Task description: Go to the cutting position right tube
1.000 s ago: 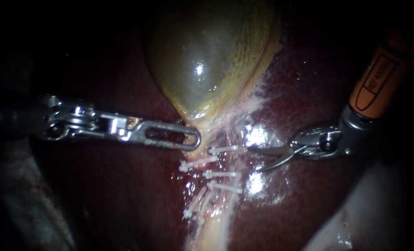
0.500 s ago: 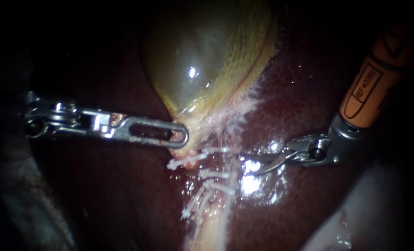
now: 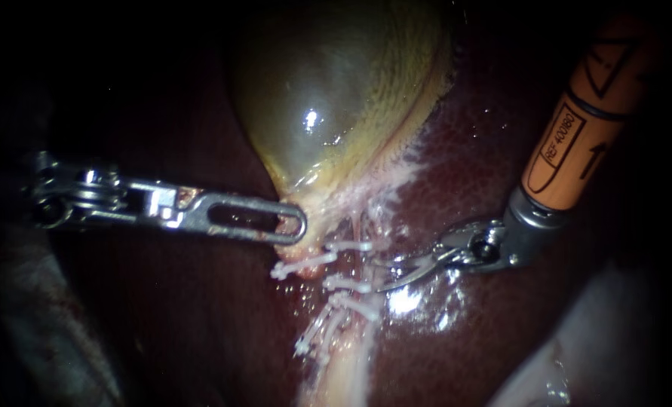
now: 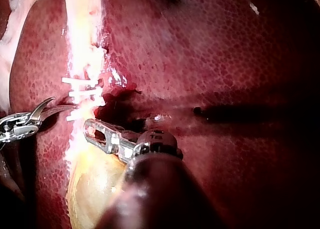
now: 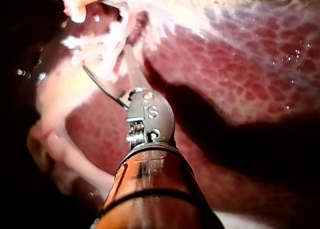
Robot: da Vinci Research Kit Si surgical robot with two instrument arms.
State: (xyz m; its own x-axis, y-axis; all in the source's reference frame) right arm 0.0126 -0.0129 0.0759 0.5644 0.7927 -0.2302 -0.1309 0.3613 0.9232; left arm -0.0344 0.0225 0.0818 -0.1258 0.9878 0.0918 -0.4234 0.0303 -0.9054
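My left instrument, bright steel with a long slotted tool, comes in over the dark side of the mottled dark-red liver. Its tool is pinched on the pale neck of the glossy greenish-yellow gallbladder, the two jaws lying together with tissue caught at their tip (the left wrist view shows the same slotted jaw lying against that pale neck).

Just beside that grip, a pale band of tissue runs down the liver's surface, crossed by several small white plastic clips. The right tube shows as a thin pinkish strand that drops from the gallbladder's neck into the upper clip.

My right instrument, an orange-sleeved shaft ending in a steel tool of two slim curved blades, comes in from the upper right. The tool is spread, with a clear gap between the blades. Their tips sit just beside the right tube, level with the space between the upper clip and the next one down. I cannot tell whether either blade touches the tube. Wet highlights glisten on the liver beneath the blades.
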